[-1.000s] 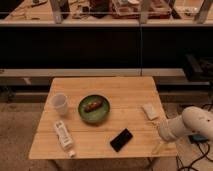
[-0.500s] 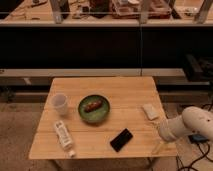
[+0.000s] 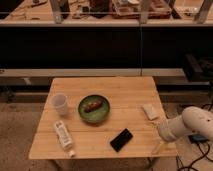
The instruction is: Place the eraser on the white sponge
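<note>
Table (image 3: 100,85) | gripper (image 3: 161,132) at its right edge, jaws apart, empty, unmoved over the last second | eraser (image 3: 121,139) flat near front edge, untouched | sponge (image 3: 149,111) by right edge, bare | pickup not yet begun.

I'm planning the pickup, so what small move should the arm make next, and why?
Probably swing the gripper left, over the eraser. The gripper sits at the right front edge of the table, fingers open and holding nothing, while the eraser lies flat near the front edge, apart from the white sponge.
</note>
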### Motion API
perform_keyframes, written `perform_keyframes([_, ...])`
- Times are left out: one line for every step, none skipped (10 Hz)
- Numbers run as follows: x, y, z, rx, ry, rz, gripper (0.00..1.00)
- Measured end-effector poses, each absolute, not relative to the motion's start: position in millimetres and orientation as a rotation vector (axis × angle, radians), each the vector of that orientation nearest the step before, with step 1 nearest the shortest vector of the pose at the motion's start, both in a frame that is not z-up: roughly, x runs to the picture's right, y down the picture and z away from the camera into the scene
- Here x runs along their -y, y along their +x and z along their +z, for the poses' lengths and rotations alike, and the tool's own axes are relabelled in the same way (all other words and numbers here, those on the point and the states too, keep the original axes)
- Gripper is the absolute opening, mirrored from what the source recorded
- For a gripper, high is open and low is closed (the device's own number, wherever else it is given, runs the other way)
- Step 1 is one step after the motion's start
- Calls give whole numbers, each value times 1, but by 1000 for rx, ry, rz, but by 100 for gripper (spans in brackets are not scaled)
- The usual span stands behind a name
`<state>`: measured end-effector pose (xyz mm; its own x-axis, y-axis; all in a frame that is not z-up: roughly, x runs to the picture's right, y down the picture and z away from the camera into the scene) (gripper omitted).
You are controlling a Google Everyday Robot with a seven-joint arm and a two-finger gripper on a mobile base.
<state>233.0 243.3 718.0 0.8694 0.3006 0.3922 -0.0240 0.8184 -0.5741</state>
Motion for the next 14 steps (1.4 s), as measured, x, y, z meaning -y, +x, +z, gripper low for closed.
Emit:
perform_keyframes([-243, 233, 718, 493, -592, 181, 80])
perform_keyframes([-243, 233, 718, 493, -592, 181, 80])
perform_keyframes([-243, 233, 718, 498, -590, 187, 80])
perform_keyframes([-242, 231, 717, 527, -590, 213, 80])
perform_keyframes([-242, 227, 716, 573, -593, 258, 80])
perform_keyframes([-243, 223, 716, 621, -595, 310, 80])
perform_keyframes([-245, 219, 718, 679, -597, 379, 80])
perform_keyframes([-248, 218, 720, 708, -600, 416, 80])
perform_keyframes([-251, 220, 724, 726, -599, 449, 80])
perform_keyframes([-254, 222, 731, 731, -596, 466, 80])
perform_keyframes([-255, 223, 742, 730, -585, 476, 80])
perform_keyframes([-255, 223, 752, 729, -576, 484, 80])
perform_keyframes([-257, 221, 763, 733, -572, 494, 80])
perform_keyframes([-259, 215, 774, 747, -570, 504, 80])
